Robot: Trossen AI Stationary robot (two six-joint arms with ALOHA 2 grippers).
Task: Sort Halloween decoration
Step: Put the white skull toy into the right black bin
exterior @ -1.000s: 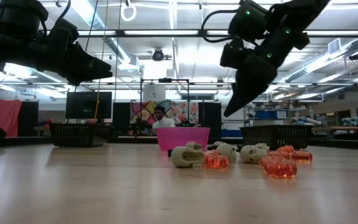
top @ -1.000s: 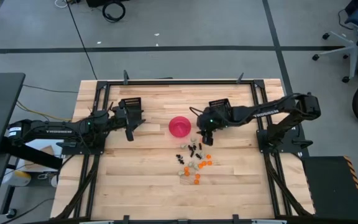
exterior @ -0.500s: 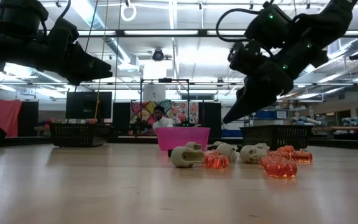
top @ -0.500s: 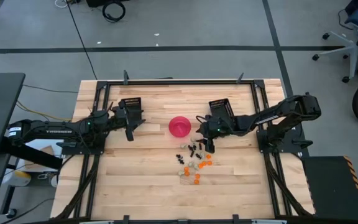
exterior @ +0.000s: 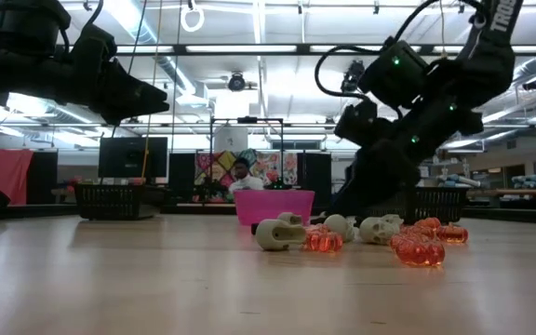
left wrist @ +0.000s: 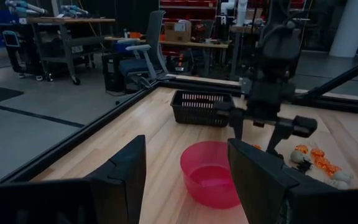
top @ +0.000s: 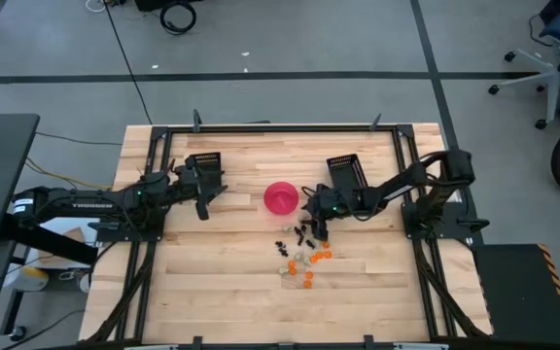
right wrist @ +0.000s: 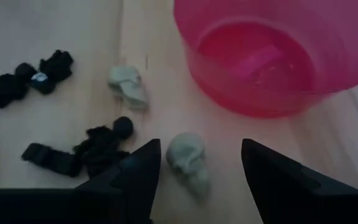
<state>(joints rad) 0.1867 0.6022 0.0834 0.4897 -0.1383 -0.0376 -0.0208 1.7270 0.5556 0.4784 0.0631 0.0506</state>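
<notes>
Right gripper [right wrist: 197, 165] part open, low over whitish skull [right wrist: 190, 162] beside pink bowl [right wrist: 272, 56]; left gripper [left wrist: 188, 168] open too.

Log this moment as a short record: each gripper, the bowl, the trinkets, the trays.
right gripper: open, low over a whitish skull trinket beside the pink bowl
left gripper: open, raised, waiting left of the bowl
trinkets: orange, black and whitish, scattered on the table
bowl contents: no trinket seen
black trays: two, at the far side

Trinkets [top: 304, 256] just right of and before the bowl [top: 281, 197], trays [top: 205, 162] seemingly behind.
</notes>
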